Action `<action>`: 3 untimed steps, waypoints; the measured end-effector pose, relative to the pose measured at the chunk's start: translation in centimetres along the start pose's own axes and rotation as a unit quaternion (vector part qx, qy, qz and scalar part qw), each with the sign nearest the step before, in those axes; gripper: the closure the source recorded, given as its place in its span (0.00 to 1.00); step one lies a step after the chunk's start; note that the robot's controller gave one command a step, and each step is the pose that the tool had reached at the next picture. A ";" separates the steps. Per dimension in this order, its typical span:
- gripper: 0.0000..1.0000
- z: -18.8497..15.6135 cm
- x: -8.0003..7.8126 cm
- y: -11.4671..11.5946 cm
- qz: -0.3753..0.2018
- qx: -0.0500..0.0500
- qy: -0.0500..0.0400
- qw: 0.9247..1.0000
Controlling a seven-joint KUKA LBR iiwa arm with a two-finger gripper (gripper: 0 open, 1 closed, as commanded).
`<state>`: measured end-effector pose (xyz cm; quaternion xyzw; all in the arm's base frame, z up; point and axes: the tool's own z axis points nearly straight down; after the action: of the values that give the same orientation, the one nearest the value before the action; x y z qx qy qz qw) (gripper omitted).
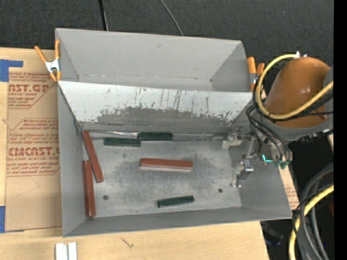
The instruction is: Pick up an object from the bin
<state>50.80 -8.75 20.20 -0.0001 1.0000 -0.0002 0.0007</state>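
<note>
A grey metal bin seen from above, holding a few loose sticks.

Against the left wall lie 2 reddish-brown sticks, one tilted with its foot against the other, both pressed close to the metal. Along the back wall lie 2 dark green sticks, end to end, tight in the corner where wall meets floor. In the middle of the floor, well apart from the rest, a brown bar lies flat. Nearer the front edge lies a short green stick, also alone.

At the right, the gripper hangs over bare floor near the right wall. Its fingers look released, spread apart with nothing between them.

The brown bar is probably the easiest thing to pick. It looks stiff, light and not fragile, though its smooth faces may be slippery. The best hold would be across its narrow width at mid-length, so it does not tip. The sticks against the walls leave little room for a finger.
</note>
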 end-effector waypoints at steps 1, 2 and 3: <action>0.00 4.9 -1.4 2.2 -0.001 0.001 -0.004 1.000; 0.00 8.3 -4.0 2.7 0.006 -0.001 0.002 1.000; 1.00 12.5 -4.7 5.7 -0.121 0.001 -0.011 0.993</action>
<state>55.53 -3.04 7.73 -0.1209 0.9926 -0.0016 0.0118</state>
